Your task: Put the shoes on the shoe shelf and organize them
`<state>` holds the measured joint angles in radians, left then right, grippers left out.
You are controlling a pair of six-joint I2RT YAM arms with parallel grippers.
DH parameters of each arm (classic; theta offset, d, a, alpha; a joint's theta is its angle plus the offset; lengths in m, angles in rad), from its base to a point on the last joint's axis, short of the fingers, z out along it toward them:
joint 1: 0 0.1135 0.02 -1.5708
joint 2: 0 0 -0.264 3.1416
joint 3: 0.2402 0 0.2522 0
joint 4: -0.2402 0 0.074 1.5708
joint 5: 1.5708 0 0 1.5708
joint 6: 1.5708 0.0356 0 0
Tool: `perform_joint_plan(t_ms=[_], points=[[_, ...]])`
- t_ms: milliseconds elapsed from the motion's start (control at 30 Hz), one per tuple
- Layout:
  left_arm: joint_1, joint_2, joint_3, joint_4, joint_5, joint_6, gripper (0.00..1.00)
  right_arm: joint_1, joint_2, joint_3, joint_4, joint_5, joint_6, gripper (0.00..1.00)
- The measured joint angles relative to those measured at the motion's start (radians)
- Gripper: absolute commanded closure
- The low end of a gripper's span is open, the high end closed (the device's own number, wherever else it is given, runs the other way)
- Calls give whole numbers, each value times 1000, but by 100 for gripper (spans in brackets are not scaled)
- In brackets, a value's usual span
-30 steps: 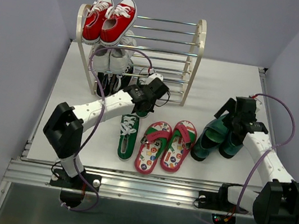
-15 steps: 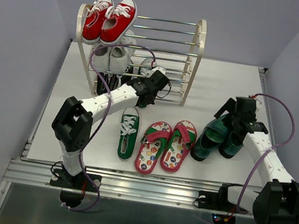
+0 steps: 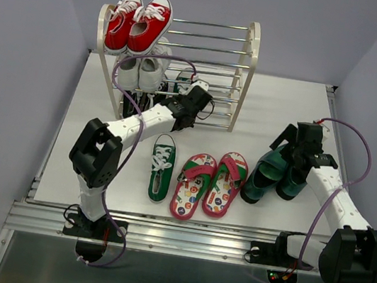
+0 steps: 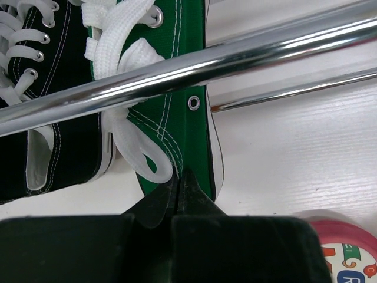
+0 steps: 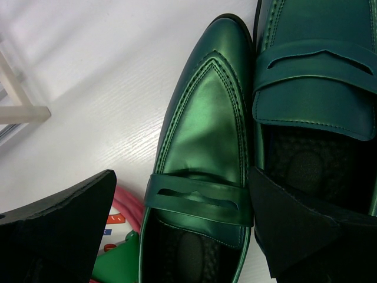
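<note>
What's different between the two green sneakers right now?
The gripped green sneaker is pinched at its edge by the left gripper, under a shelf rod beside a black sneaker. The other green sneaker lies free on the table, beside the flip-flops. Both are green canvas with white laces.

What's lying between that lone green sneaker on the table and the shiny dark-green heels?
The red-strapped flip-flops, a pair lying side by side. The top view shows it plainly.

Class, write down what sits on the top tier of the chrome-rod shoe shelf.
A pair of red canvas sneakers with white laces rests at the left end of the shoe shelf. Their soles are covered.
</note>
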<state>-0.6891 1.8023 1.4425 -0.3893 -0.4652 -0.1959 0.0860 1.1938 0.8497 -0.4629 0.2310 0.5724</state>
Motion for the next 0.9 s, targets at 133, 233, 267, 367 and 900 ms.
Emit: perform_joint_plan(t_ms=[133, 233, 267, 367, 900], points=[[10, 19, 15, 9, -2, 15, 100, 0, 0, 0, 0, 0, 0, 0], [12, 28, 19, 16, -7, 15, 100, 0, 0, 0, 0, 0, 0, 0], [13, 30, 19, 16, -7, 14, 100, 0, 0, 0, 0, 0, 0, 0], [13, 33, 19, 17, -8, 3, 100, 0, 0, 0, 0, 0, 0, 0], [12, 47, -8, 93, -19, -50, 100, 0, 0, 0, 7, 0, 0, 0]])
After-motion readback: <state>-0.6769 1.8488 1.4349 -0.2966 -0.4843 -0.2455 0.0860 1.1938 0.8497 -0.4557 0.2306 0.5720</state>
